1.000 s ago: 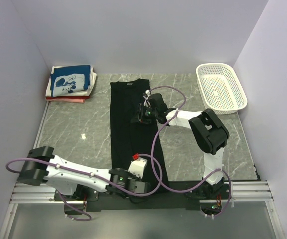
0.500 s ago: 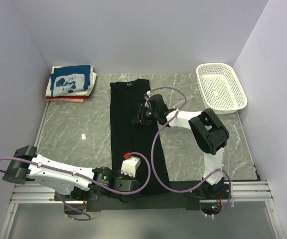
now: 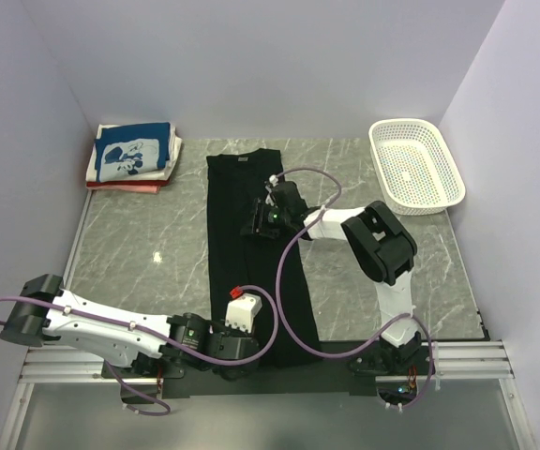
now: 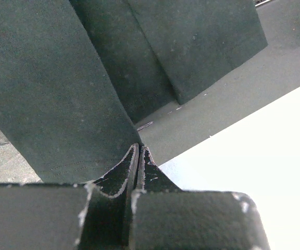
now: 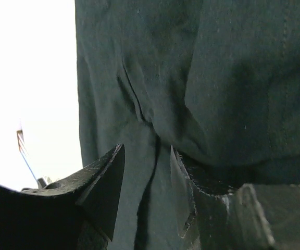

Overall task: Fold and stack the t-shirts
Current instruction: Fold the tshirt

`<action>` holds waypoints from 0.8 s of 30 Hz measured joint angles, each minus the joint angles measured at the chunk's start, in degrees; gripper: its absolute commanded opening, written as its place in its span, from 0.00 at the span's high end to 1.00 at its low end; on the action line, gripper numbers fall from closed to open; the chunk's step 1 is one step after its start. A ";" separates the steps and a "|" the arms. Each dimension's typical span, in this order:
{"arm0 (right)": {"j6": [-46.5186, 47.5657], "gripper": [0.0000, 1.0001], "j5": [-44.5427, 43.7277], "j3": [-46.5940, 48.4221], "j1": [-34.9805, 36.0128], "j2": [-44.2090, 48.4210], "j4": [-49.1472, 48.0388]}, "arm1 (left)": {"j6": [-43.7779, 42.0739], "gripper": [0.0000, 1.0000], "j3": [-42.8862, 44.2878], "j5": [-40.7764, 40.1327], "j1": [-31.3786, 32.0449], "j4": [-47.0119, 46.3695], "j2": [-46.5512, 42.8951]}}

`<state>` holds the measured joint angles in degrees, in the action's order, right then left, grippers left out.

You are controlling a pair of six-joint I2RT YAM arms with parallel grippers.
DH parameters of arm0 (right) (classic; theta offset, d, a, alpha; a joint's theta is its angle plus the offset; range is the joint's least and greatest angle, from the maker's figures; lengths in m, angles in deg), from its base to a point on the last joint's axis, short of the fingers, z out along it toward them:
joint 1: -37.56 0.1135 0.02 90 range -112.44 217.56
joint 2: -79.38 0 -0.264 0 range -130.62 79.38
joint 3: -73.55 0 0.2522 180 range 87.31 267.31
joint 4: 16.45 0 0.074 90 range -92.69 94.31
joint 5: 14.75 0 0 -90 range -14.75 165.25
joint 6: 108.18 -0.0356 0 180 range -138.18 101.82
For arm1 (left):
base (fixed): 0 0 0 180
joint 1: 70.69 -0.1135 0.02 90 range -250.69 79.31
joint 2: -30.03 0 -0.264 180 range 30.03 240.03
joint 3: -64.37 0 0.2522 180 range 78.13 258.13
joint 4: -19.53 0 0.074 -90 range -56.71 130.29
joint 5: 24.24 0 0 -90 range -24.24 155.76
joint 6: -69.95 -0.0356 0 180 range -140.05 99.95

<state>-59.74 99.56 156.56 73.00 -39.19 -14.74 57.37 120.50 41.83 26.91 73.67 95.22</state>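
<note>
Folded shirts (image 3: 131,157) are stacked in the far left corner, a blue printed one on top; the left gripper (image 4: 138,151), at the near edge, has its jaws pressed together, tips at the hem of the black shirt (image 3: 235,216); that shirt lies as a long strip down the table's middle; the right gripper (image 5: 147,153) is low over its right half, jaws apart, a cloth ridge between them; a basket (image 3: 415,169) stands far right.
</note>
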 measured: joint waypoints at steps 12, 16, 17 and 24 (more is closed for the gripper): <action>-3.82 0.68 -3.54 2.47 0.22 -2.71 -1.70 | 0.28 0.99 -2.29 0.02 0.04 -0.66 -1.79; -4.83 0.82 -5.09 2.47 0.22 -2.75 -1.68 | 0.26 0.99 -2.43 0.02 0.07 -0.68 -2.71; -5.03 0.85 -5.44 2.47 0.22 -2.75 -1.68 | 0.26 0.99 -2.47 0.02 0.07 -0.70 -2.80; -5.53 0.94 -7.28 2.47 0.22 -2.71 -1.01 | 0.00 0.99 -2.60 0.02 0.07 -0.87 -2.89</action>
<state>-65.27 92.28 159.03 73.22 -41.90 -15.75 57.37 117.90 41.86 26.97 72.80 92.33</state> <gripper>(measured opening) 0.078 0.014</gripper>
